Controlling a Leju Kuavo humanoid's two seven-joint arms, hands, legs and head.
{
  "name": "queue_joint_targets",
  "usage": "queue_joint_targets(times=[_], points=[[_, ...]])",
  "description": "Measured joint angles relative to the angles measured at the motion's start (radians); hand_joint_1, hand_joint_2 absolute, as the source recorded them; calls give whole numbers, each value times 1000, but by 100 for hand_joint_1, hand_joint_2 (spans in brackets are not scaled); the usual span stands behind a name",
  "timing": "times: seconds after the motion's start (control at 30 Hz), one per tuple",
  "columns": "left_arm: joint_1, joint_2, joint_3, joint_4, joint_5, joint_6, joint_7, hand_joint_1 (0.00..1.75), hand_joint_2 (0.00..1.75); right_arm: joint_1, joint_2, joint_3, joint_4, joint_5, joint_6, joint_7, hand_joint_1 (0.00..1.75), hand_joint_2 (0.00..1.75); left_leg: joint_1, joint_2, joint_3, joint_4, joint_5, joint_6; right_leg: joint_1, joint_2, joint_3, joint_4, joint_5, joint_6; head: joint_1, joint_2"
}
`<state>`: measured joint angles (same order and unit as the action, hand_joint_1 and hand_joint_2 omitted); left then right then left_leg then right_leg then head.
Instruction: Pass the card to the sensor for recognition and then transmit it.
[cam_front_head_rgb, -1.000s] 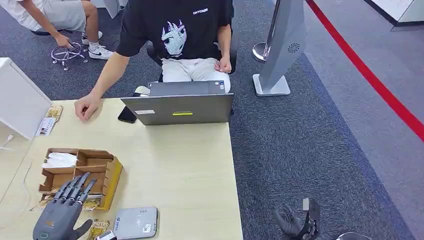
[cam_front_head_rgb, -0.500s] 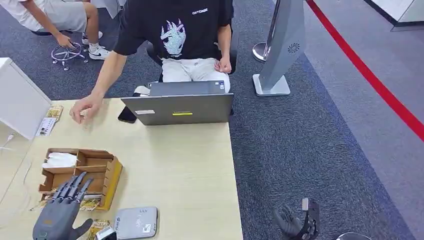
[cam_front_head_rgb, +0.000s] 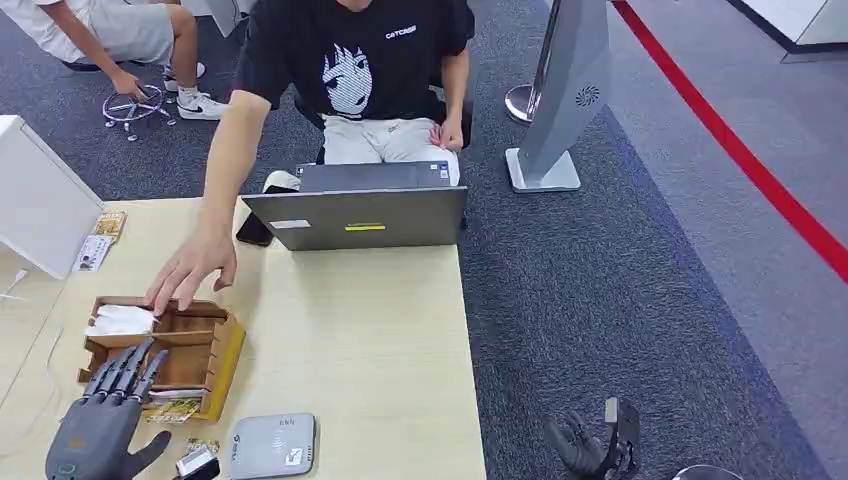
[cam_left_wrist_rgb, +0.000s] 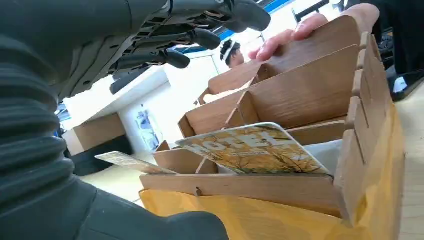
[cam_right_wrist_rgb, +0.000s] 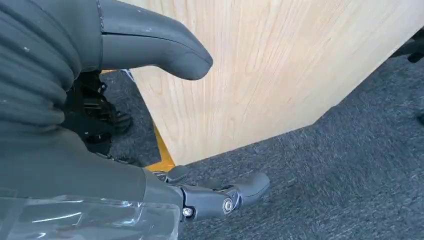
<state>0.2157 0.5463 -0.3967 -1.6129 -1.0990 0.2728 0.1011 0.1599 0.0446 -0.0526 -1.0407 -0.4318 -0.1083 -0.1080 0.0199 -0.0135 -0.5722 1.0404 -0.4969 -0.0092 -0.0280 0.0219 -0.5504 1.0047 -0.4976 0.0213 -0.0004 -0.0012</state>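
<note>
Yellow-printed cards (cam_left_wrist_rgb: 252, 150) lie in the near slot of the brown wooden organiser (cam_front_head_rgb: 225, 350), just beyond my empty, spread left hand (cam_front_head_rgb: 95, 425), which has shifted a little to the left as a person's hand (cam_front_head_rgb: 195, 265) reaches in, so picking waits.

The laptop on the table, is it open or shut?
Open. The laptop has its lid standing up, back toward the robot, facing the seated person.

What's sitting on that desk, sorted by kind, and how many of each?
Laptop: 1
Wooden organizer: 1
Grey card reader: 1
Black phone: 1
White box: 1
Total: 5, not counting the loose cards, which are too small and partly hidden to count.
</note>
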Motion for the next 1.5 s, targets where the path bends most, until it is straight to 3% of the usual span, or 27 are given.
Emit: queue_joint_targets(times=[0.07,0.1,0.73,0.87,0.97,1.2,1.5], points=[[0,-1,1,0,0,0,0,0,175,0,0,0,0,0,0,0,0,175,0,0,0,0,0,0,0,0,0,0,0,0,0,0],[0,-2,1,0,0,0,0,175,175,0,0,0,0,0,0,0,0,175,0,0,0,0,0,0,0,0,0,0,0,0,0,0],[4,-5,7,2,30,-31,-8,175,175,0,0,3,-1,0,-1,1,0,175,0,0,0,0,0,0,0,0,0,0,0,0,0,0],[1,-11,11,4,23,-1,-8,175,175,0,0,4,-1,0,-3,1,0,175,0,0,0,0,0,0,0,0,0,0,0,0,0,0],[-15,-20,36,-11,22,42,-33,175,175,0,0,5,-1,0,-7,1,0,175,0,0,0,0,0,0,0,0,0,0,0,0,0,0],[-97,-42,143,-105,29,38,-118,175,175,0,0,6,1,-1,-14,-1,0,175,0,0,0,0,1,-1,0,0,0,0,1,-1,0,0],[-194,-37,192,-144,16,26,-128,175,175,-2,0,13,13,0,-14,-6,0,175,1,-1,0,0,2,-1,1,-1,-1,0,1,-1,0,0]])
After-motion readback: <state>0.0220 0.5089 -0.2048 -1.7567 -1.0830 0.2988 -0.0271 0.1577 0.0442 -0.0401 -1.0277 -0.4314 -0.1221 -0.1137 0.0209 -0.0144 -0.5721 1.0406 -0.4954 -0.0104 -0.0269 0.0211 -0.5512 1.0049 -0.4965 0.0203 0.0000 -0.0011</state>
